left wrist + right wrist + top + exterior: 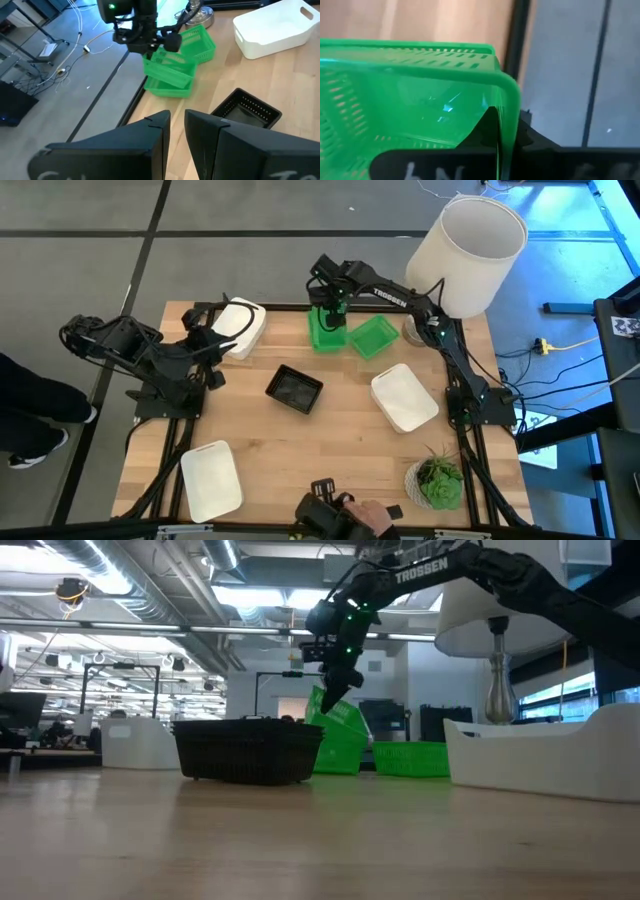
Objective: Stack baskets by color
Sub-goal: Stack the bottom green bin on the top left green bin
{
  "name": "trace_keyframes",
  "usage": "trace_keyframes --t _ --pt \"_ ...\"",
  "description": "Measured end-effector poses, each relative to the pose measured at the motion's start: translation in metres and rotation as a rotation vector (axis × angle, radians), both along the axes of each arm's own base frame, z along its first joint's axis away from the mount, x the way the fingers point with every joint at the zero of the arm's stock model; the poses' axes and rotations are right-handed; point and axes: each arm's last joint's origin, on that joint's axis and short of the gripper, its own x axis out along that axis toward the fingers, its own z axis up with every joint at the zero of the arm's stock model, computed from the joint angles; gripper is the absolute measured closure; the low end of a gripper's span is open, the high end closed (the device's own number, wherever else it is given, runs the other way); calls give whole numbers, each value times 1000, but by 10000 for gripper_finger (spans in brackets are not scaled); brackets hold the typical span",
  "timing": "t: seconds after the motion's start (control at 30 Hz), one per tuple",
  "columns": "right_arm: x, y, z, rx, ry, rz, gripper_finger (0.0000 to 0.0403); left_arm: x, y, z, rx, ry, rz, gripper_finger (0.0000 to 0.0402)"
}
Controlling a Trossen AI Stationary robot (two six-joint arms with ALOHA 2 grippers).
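Two arms are in play, but only our right gripper (330,313) is at work: its fingers are pinched shut on the rim of a green basket (325,332) at about twelve o'clock on the table, close to the far edge. In the right wrist view the green wall runs straight between the dark fingers, so the hold is on the rim alone. We judge that this thin-edge pinch is why the basket hangs tilted in the low view, one end dipping toward the board. Just beside it, toward one o'clock, lies the second green basket (374,336), upright and open; we take a third green basket, directly under the held one, as the likely base of the green stack, which would explain why the held one is carried so near it.

Farther out, a black mesh basket (294,389) sits near the table's centre. One white basket (404,397) lies toward three o'clock and another white basket (211,479) toward seven o'clock. A third white basket (241,327) rests at ten o'clock, just beside our left gripper (209,340), which waits there with its fingers slightly parted and nothing between them. It does not touch that basket.

The lampshade (466,255) and the plant (438,480) stand along the right side.
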Motion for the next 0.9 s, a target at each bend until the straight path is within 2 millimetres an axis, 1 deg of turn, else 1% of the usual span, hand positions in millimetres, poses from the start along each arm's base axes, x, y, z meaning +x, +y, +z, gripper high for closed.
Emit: trace_keyframes --t 0.17,0.47,0.6,0.9 --pt "-4 15 -4 70 98 23 403 0 0 0 0 0 0 351" --pt "2 38 -6 111 152 100 403 0 0 0 2 1 -1 351" --pt "3 39 -6 136 135 108 400 0 0 0 2 1 -1 351" --pt "3 41 -6 149 138 85 372 0 -2 -1 -40 16 -48 351"
